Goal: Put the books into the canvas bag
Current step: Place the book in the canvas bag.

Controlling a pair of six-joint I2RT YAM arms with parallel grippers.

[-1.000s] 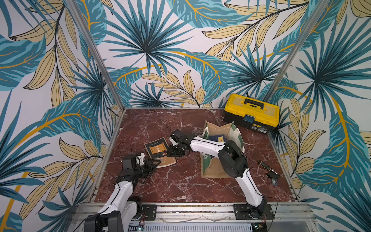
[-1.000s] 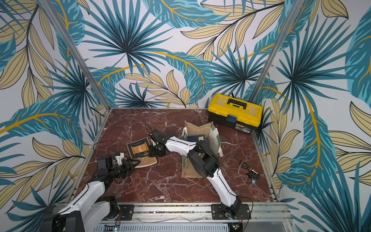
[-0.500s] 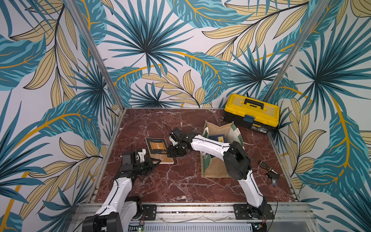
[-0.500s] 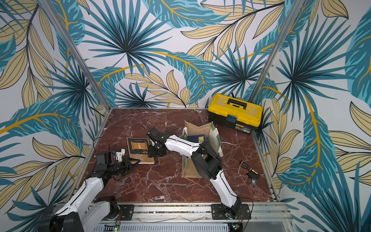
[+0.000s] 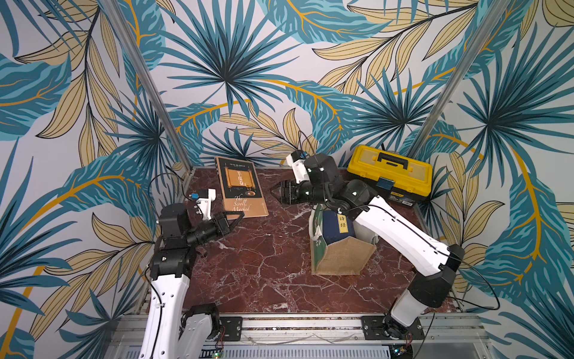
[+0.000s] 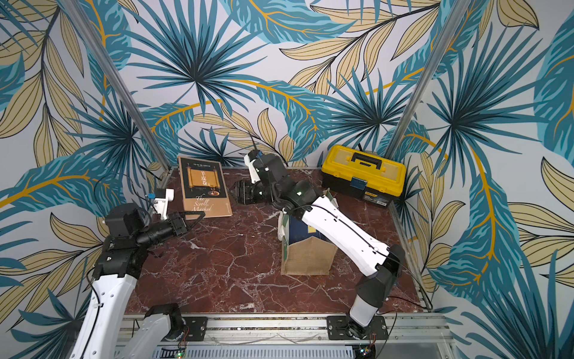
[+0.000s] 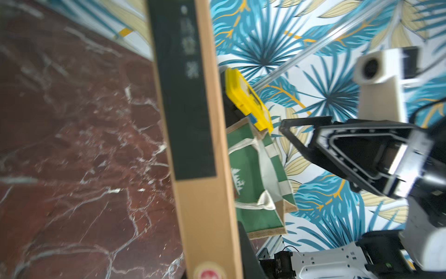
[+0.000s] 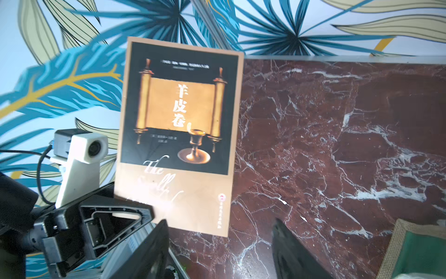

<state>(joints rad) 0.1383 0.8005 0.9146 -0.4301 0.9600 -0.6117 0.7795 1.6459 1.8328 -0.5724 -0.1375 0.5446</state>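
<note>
Tan-bordered book (image 5: 240, 188) now lifted upright, clamped at its lower corner by left gripper (image 5: 239, 217); right gripper (image 5: 275, 192) newly spread, empty. Looks ready for canvas bag (image 5: 341, 258).

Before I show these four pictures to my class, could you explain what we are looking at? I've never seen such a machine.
This is a robot: two arms at a marble table, each ending in a two-fingered claw. Two pictures look down from two overhead cameras; the other two come from cameras on the wrists. The left claw is shut on the bottom edge of a dark scroll-cover book, holding it upright. The right claw is open beside it, holding nothing. A jute bag stands on the robot's right with a navy book inside. A yellow toolbox sits behind.
</note>
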